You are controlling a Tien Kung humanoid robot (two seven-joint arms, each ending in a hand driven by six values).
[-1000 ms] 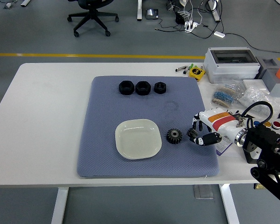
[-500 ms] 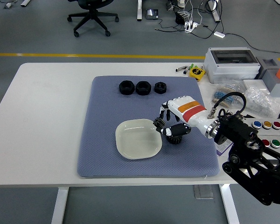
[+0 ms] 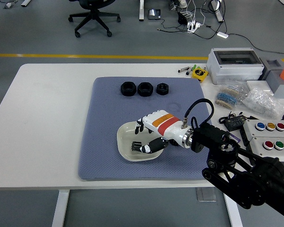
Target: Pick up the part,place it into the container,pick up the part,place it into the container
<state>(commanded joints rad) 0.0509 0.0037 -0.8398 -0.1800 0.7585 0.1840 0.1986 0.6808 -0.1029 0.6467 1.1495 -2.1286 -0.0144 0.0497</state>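
Glossy smooth container [image 3: 128, 135] on matt, textured cloth mat [image 3: 109, 123]; shiny plastic-looking hand [image 3: 149, 135]; smooth white table [image 3: 47, 123].

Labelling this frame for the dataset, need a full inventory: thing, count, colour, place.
mat: 1, blue-grey, centre of the table
table: 1, white
dish: 1, pale cream, front middle of the mat
nuts: 3, black, a row at the mat's far edge
tape measure: 1, yellow and black, beyond the mat's far right corner
box with clear lid: 1, light grey, far right of the table
bagged parts: clear bags, right of the mat
button panels: 2, grey, with coloured buttons, right edge
office chair: 1, black, on the floor beyond the table
right hand: 1, white with an orange-red band, over the dish; whether it holds a gear is unclear
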